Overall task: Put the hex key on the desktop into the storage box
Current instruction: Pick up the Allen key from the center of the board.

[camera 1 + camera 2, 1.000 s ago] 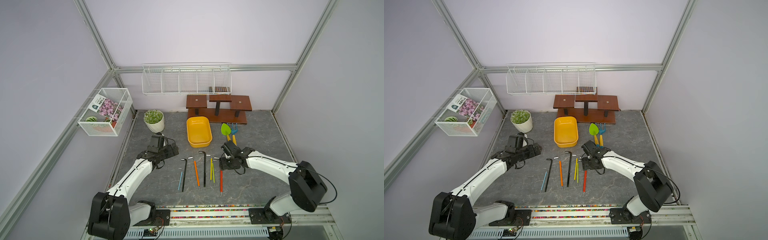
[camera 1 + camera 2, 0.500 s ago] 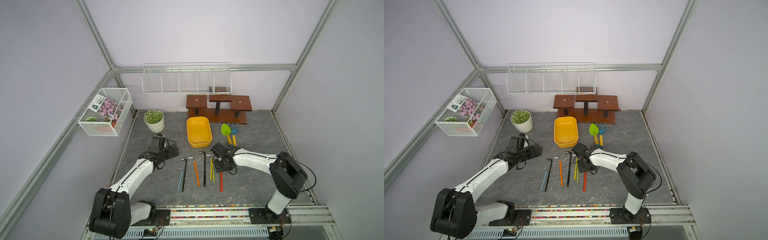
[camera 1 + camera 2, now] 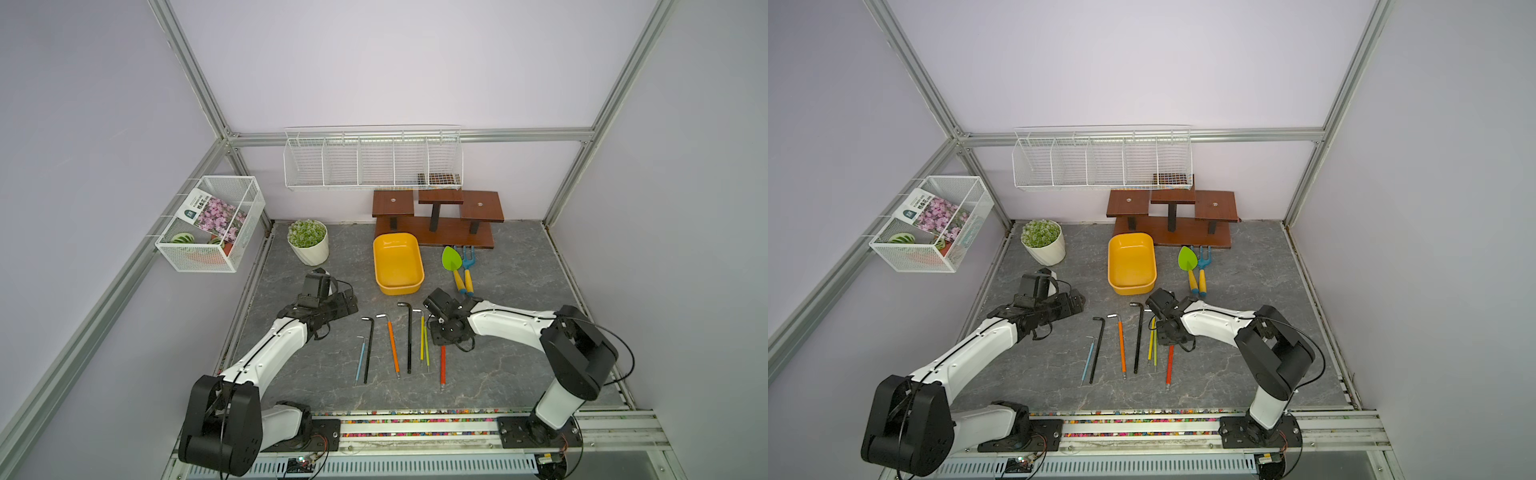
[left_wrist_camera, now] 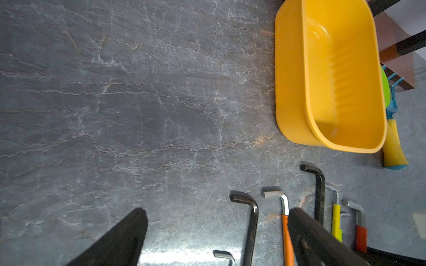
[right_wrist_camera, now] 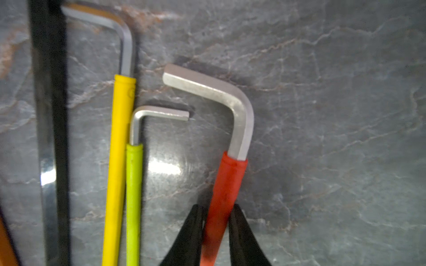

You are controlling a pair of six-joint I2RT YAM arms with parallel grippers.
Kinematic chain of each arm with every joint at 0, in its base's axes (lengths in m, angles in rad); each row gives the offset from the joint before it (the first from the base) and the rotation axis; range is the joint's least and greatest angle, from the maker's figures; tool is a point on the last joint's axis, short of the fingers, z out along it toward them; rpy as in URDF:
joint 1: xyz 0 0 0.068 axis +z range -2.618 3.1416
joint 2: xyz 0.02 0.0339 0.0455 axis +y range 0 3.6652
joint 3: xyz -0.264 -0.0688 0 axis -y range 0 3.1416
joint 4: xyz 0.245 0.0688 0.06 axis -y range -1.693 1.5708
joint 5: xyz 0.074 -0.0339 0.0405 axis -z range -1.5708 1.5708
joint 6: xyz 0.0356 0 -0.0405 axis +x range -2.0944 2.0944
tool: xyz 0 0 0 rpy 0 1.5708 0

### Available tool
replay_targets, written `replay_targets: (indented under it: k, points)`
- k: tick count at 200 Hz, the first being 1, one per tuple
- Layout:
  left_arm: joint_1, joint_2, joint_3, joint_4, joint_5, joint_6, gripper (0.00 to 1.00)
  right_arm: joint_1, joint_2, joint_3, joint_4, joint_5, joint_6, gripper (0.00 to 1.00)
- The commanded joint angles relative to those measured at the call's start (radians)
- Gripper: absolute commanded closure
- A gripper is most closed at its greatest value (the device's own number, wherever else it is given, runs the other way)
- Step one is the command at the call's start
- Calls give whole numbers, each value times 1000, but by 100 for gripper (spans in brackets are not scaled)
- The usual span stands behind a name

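While flat on the table [image 3: 519, 257], at lower centre in both top views, taken by the right hand [image 5: 216, 208]: closed on the red-sleeved hex key [image 5: 230, 182], fingers [image 5: 191, 232] touching both sides of the sleeve just short of the bare steel bend. Just right of the lime-sleeved key [image 3: 427, 345] in a top view, close but apart. Probably light, rigid and slick on the bare metal, so best gripped on the sleeve. Held this near the bend, likely to droop at the long free end unless clamped firmly. Left hand [image 3: 347, 302] open and empty, centre left. Storage box [image 3: 398, 286] just above the keys in frame, nothing visible inside.
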Motion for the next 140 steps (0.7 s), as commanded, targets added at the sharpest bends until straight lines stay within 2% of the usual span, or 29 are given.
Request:
replay_targets:
  k: [1,37,87,140]
  points:
    - [-4,-29,29,-19,8,-19,1,6,-13,-43,2,-2,1,85]
    - [-4,-45,71,-58,22,-29,1,6,-99,-71,2,10,-5,100]
    - [-3,-62,137,-81,47,-23,1,5,-185,-66,-28,18,-21,100]
    - [-4,-7,235,-66,46,1,0,5,-266,-19,-101,51,-42,100]
